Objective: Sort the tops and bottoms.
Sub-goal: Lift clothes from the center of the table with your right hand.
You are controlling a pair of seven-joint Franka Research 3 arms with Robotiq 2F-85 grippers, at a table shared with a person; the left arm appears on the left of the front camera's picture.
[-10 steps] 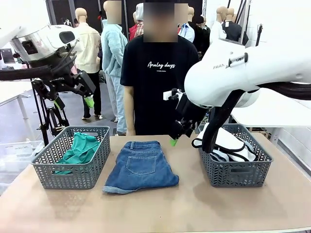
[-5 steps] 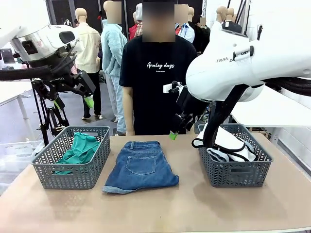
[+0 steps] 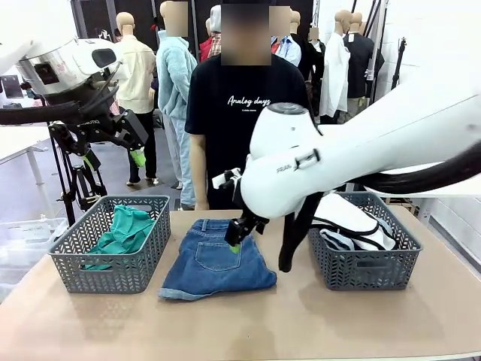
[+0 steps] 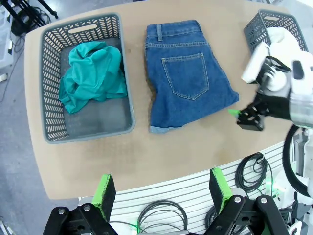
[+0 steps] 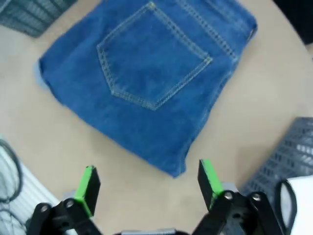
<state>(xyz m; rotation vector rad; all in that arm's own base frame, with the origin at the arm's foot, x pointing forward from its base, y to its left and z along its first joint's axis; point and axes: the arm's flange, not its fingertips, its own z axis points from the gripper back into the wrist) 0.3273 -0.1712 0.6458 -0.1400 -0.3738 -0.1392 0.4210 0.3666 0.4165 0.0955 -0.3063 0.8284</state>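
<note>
Mid-blue denim shorts [image 3: 216, 257] with a back pocket lie flat on the table between two baskets. My right gripper [image 3: 236, 242] hangs open just above their right half; in its wrist view the shorts [image 5: 151, 73] lie beyond the spread fingers [image 5: 88, 183]. A teal-green top [image 3: 124, 229] lies crumpled in the left basket [image 3: 113, 277]. White shorts with black trim [image 3: 353, 219] fill the right basket [image 3: 364, 269]. My left gripper [image 3: 135, 154] is open, raised high at the left; its wrist view looks down on the top [image 4: 93, 76] and shorts [image 4: 188, 73].
A person in a black T-shirt [image 3: 244, 113] stands at the far edge of the table, arms at the sides. Bare tabletop [image 3: 248, 323] stretches in front of both baskets and the shorts. Cables [image 4: 161, 215] lie below the near table edge.
My right arm has swung left and down from beside the right basket to just over the denim shorts. The left arm, the garments and the baskets stay where they were.
</note>
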